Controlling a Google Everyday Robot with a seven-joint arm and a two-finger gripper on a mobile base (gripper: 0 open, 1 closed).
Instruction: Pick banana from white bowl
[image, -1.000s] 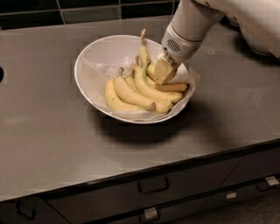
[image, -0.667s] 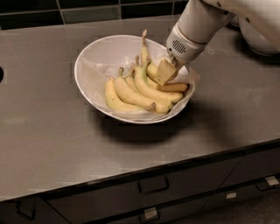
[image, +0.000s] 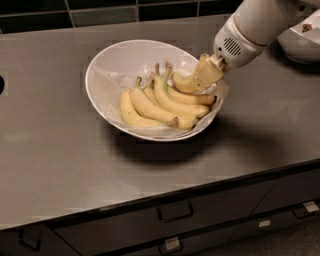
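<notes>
The white bowl (image: 102, 67) sits on the grey counter with a crinkled liner and several bananas in it. My gripper (image: 204, 76) reaches in from the upper right, over the bowl's right rim. Its yellowish fingers (image: 210, 72) are closed on the far end of the loose banana (image: 184, 83), which lies on top of the others with its greenish stem pointing up and left. The joined bananas (image: 150, 107) lie below it, toward the bowl's front.
A second white object (image: 300, 42) stands on the counter at the far right, behind the arm. A dark tiled wall runs along the back. Drawers with handles (image: 175, 212) are below the counter's front edge.
My gripper and arm have shifted to the right and slightly up. The held banana's stem, which stood upright, now leans lower and to the left. The bowl has stayed put.
</notes>
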